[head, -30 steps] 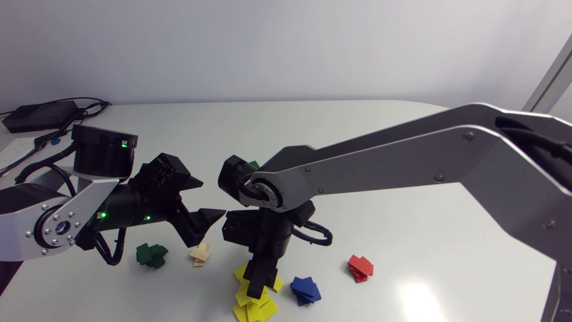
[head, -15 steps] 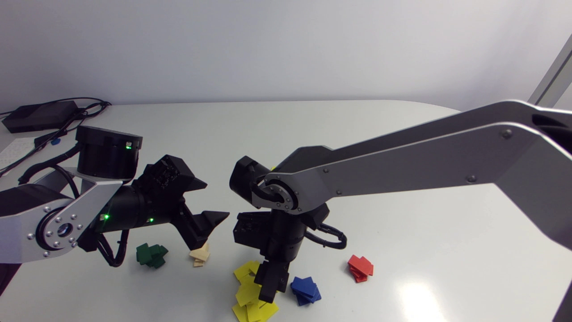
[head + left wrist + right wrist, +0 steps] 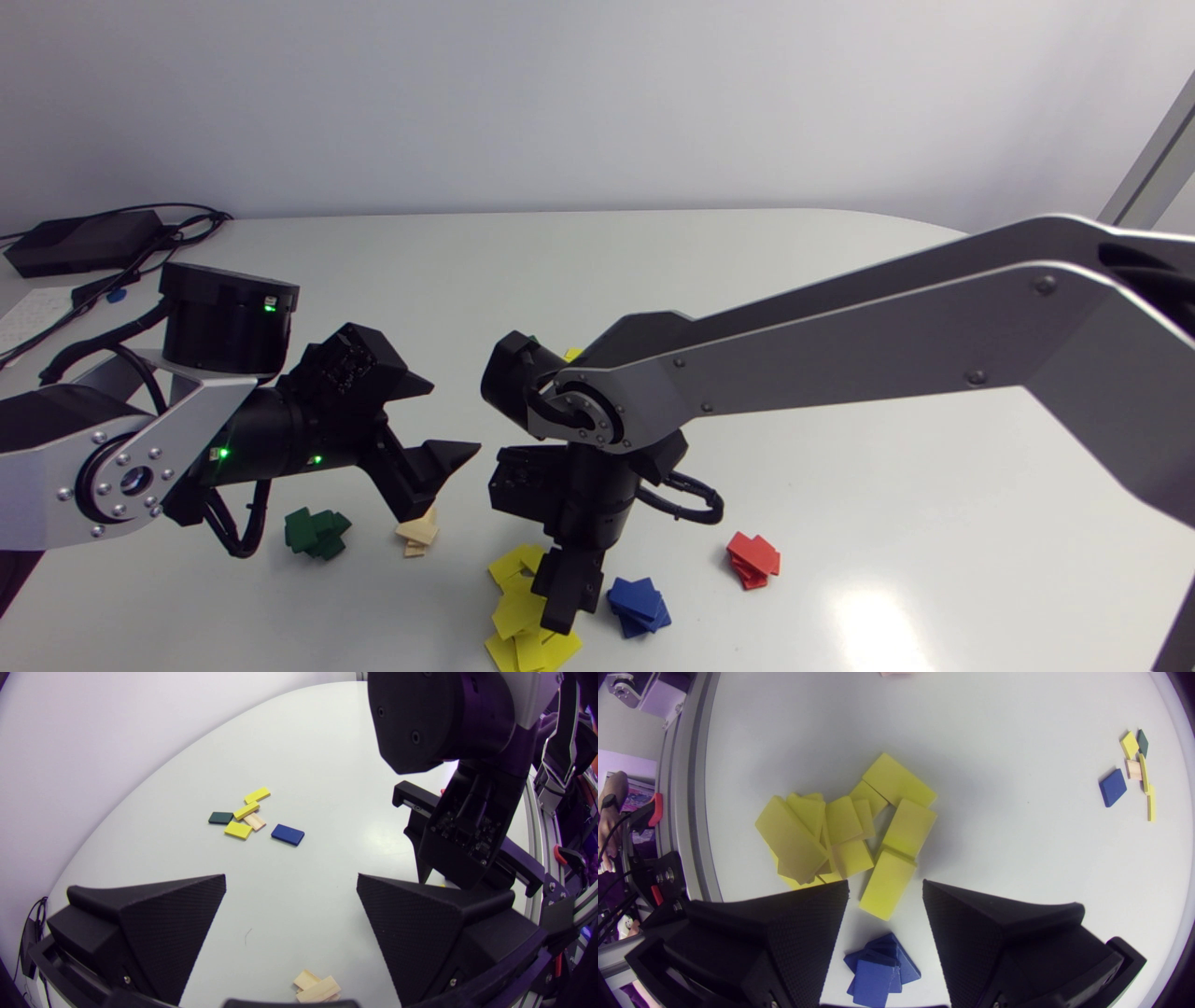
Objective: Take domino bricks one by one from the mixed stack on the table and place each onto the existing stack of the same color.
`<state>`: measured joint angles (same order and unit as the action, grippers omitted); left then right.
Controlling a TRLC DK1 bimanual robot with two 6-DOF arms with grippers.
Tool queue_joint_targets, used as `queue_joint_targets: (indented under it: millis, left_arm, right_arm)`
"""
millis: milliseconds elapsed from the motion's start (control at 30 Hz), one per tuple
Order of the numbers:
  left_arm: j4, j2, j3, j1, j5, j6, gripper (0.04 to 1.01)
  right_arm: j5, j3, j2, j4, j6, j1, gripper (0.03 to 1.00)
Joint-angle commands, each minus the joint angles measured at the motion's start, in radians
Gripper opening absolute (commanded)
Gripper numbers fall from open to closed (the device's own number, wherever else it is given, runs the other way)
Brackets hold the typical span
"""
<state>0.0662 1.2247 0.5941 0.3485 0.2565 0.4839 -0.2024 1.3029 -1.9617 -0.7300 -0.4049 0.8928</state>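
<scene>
Right gripper point(image 3: 886, 884): jaws spread, empty, hung above yellow stack point(image 3: 840, 830). Left gripper point(image 3: 291, 877) same; mixed stack point(image 3: 247, 816) lay at its 12 o'clock on worktop point(image 3: 327, 765). Bricks point(image 3: 238, 830) looked light, stiff, slick: pinch long edges.

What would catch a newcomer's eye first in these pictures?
The big silver right arm spans the table, its open right gripper above a sprawling yellow pile. A green stack, a beige stack, a blue stack and a red stack flank it in a row.

The smooth pale-grey desk point(image 3: 794, 280) carries a green brick stack point(image 3: 317, 533), beige stack point(image 3: 417, 534), sprawled yellow pile point(image 3: 519, 616), blue stack point(image 3: 639, 605), red stack point(image 3: 752, 559) and a mixed cluster point(image 3: 247, 816).
</scene>
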Motion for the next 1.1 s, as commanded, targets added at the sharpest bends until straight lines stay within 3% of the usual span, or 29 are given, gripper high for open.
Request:
queue_joint_targets:
  millis: [0, 800, 1067]
  left_arm:
    - [-0.006, 0.013, 0.004, 0.004, -0.002, -0.022, 0.998]
    - [-0.014, 0.032, 0.009, 0.001, -0.002, -0.021, 0.998]
    - [-0.014, 0.029, 0.009, -0.005, -0.002, -0.021, 0.998]
  right_arm:
    - [0.004, -0.022, -0.029, -0.005, 0.009, 0.001, 0.569]
    - [-0.015, 0.056, -0.088, -0.101, 0.043, -0.002, 0.575]
    - [-0.031, 0.093, -0.121, -0.140, 0.041, -0.005, 0.525]
